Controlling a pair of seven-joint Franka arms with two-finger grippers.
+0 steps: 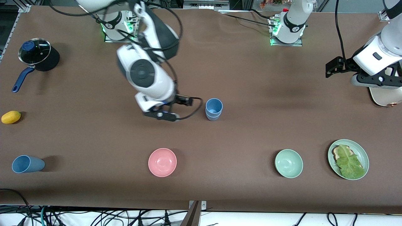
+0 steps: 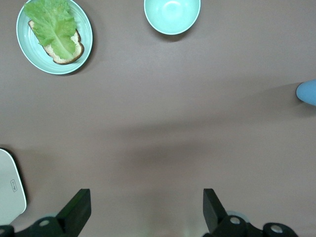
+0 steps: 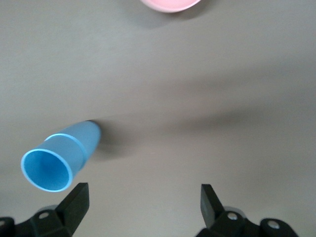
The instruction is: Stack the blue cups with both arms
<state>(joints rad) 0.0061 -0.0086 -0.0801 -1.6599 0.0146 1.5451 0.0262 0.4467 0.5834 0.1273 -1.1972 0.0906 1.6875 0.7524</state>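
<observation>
Two blue cups stand upright, one nested in the other, at the middle of the table. In the right wrist view the stack lies just to one side of my fingers, apart from them. My right gripper hangs open and empty over bare table beside the stack, toward the right arm's end. A third blue cup lies on its side near the front edge at the right arm's end. My left gripper is open and empty over the left arm's end, where a cup edge shows.
A pink bowl, a pale green bowl and a green plate with bread and lettuce lie along the front. A lidded pot and a lemon sit at the right arm's end. A white object lies under the left arm.
</observation>
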